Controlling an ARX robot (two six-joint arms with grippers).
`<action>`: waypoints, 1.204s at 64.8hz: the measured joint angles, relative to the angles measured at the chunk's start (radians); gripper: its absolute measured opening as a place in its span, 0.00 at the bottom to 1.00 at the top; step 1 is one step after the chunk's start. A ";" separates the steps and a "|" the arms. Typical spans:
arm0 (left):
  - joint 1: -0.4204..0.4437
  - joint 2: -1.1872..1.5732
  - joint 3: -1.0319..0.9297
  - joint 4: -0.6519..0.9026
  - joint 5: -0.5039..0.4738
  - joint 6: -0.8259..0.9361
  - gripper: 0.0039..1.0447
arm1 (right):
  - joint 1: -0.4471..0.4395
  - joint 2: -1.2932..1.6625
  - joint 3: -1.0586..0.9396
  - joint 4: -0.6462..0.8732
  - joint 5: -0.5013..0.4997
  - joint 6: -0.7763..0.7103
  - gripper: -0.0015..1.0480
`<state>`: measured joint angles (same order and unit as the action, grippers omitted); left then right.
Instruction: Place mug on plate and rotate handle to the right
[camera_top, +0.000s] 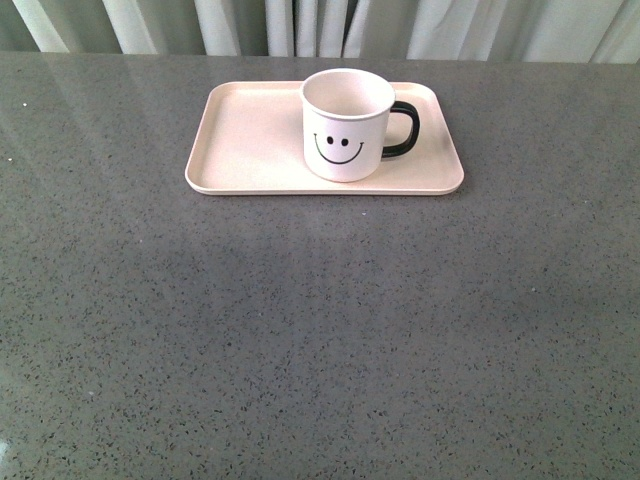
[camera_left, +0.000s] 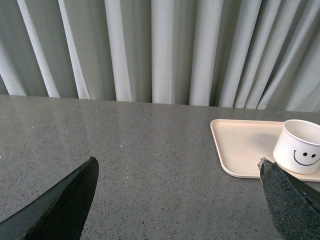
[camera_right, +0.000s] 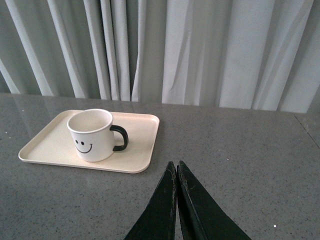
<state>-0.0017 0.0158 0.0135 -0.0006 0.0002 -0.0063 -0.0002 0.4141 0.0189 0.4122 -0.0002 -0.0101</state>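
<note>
mug (camera_top: 347, 125) upright on plate (camera_top: 240, 140), handle (camera_top: 404, 130) pointing right. left claw (camera_left: 180, 200) spread wide, empty; right claw (camera_right: 177, 181) closed, empty.

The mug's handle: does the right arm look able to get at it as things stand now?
Probably yes. The handle points toward the right pincer, with only the plate's edge and bare table between them. The pincer is shut, so it must open first.

Count: one mug (camera_top: 347, 125), upright, with one handle (camera_top: 403, 130) and one smiley face printed on its side. One plate (camera_top: 250, 140) under it, sitting toward the far edge of the one grey surface (camera_top: 320, 330). Two claws were in view: left claw (camera_left: 177, 200) and right claw (camera_right: 176, 187). One curtain (camera_right: 200, 50) ran behind the far edge.
</note>
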 joint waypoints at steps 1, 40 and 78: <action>0.000 0.000 0.000 0.000 0.000 0.000 0.91 | 0.000 -0.014 0.000 -0.014 0.000 0.000 0.02; 0.000 0.000 0.000 0.000 0.000 0.000 0.91 | 0.000 -0.217 0.000 -0.213 0.000 0.000 0.02; 0.000 0.000 0.000 0.000 0.000 0.000 0.91 | 0.000 -0.408 0.000 -0.410 0.001 0.000 0.20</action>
<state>-0.0017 0.0158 0.0135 -0.0006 0.0002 -0.0063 -0.0002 0.0063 0.0189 0.0025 0.0006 -0.0101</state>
